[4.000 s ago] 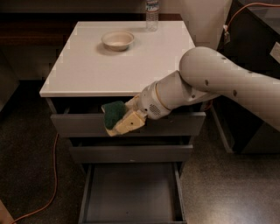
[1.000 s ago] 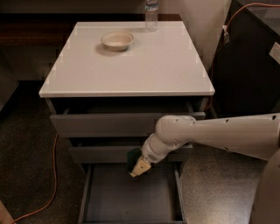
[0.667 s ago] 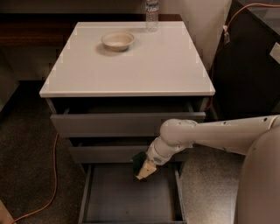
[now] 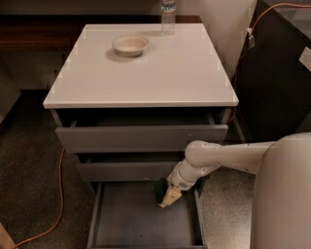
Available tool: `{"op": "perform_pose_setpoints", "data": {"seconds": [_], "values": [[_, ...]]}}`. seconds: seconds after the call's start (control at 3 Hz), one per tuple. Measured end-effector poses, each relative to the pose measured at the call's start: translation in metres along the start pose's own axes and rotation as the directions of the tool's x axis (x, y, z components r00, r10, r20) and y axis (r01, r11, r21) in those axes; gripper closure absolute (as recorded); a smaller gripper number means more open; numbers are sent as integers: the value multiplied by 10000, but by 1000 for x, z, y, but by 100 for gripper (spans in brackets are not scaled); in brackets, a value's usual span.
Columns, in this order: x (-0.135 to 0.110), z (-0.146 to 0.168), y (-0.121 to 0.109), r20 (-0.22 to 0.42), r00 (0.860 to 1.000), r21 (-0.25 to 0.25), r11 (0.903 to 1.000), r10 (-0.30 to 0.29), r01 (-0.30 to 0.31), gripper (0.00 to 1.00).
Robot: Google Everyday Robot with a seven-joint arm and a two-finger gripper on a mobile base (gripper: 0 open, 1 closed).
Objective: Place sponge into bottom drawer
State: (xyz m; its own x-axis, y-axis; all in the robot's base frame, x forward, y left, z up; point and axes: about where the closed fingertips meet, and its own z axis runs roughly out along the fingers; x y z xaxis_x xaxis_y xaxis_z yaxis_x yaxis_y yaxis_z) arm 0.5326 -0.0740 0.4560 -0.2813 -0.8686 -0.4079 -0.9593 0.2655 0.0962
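Observation:
The bottom drawer (image 4: 121, 223) is pulled out at the foot of the grey cabinet and shows its shallow grey tray. My gripper (image 4: 166, 193) hangs over the drawer's back right part, just under the middle drawer front. It is shut on the sponge (image 4: 161, 189), whose dark green side faces left. The sponge is held tilted a little above the drawer floor. My white arm reaches in from the right.
The top drawer (image 4: 141, 137) and middle drawer (image 4: 126, 171) stand slightly open. A cream bowl (image 4: 130, 44) and a water bottle (image 4: 168, 13) stand on the white cabinet top (image 4: 160, 73). An orange cable (image 4: 59, 194) lies on the floor at left. A dark cabinet (image 4: 277, 87) stands at right.
My gripper has carried the sponge down from beside the top drawer to just above the open bottom drawer, and over the last second it moved slightly right and lower.

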Motion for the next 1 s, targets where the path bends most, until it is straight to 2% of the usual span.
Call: {"op": "perform_pose_setpoints", "data": {"seconds": [0.67, 1.0], "values": [[36, 39, -14, 96, 9933, -233, 9931, -1149, 1151, 100], [46, 59, -18, 317, 9825, -219, 9826, -1838, 1845, 100]]}}
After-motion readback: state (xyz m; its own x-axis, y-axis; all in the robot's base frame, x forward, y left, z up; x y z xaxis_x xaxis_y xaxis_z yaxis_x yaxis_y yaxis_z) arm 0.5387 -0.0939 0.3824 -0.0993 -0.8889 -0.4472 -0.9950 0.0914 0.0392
